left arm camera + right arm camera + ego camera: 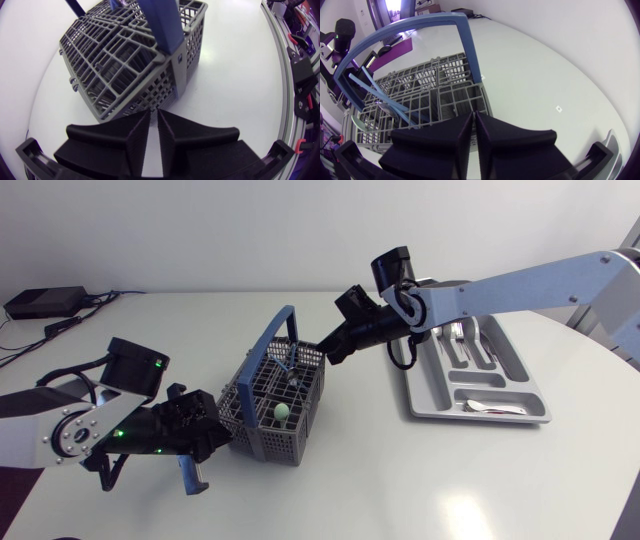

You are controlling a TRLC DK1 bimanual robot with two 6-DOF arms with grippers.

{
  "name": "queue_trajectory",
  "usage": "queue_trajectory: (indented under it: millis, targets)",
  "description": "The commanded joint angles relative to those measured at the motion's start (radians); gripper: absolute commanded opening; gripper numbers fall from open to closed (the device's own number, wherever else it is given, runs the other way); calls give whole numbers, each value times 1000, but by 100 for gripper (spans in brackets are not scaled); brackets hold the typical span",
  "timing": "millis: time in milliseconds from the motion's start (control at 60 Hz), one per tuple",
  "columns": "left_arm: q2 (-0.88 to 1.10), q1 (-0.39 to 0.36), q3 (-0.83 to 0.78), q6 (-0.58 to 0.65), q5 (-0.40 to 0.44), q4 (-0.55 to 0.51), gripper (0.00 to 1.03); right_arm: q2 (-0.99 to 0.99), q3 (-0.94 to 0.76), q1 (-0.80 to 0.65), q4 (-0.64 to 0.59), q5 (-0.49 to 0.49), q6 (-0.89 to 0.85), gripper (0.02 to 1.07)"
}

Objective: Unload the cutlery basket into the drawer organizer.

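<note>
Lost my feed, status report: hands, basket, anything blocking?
Left hand shut, empty, beside the basket. Right hand shut, empty, at its rim. Cutlery inside it; organizer part filled. Nothing in the way.

The head camera is looking down from above on the whole tabletop (400, 490). The left wrist camera is peering over the left claw (153, 114), right up against the basket (115, 75). The right wrist camera is peering over the right claw (473, 117) at that same basket from the opposite side.

A robotics lab is suggested: a left arm (60, 420) and a right arm (520, 285) are set at a white table (330, 500), with a black box (40, 302) and cables (95, 300).
</note>
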Motion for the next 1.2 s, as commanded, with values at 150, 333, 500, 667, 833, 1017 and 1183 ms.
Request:
queue_trajectory:
  millis: [150, 333, 500, 667, 833, 1017, 1183]
  targets:
    - [-73, 30, -36, 42, 22, -9, 19, 2, 30, -20, -1, 8, 35, 14]
    - [-90, 44, -50, 48, 23, -16, 19, 77, 88, -30, 19, 42, 38, 14]
    - [-90, 59, -50, 54, 29, -11, 19, 90, 88, -29, 13, 48, 35, 24]
    - [-56, 70, -44, 49, 31, 24, 19, 59, 39, -17, -27, 42, 6, 24]
    - [-28, 99, -39, 54, 31, 60, 19, -30, -88, 17, -39, 34, -15, 24]
    - [5, 127, -35, 56, 34, 101, 19, -116, -209, 56, -52, 34, -35, 24]
    - [73, 145, -9, 54, 34, 144, 19, -177, -257, 54, -55, 36, -31, 24]
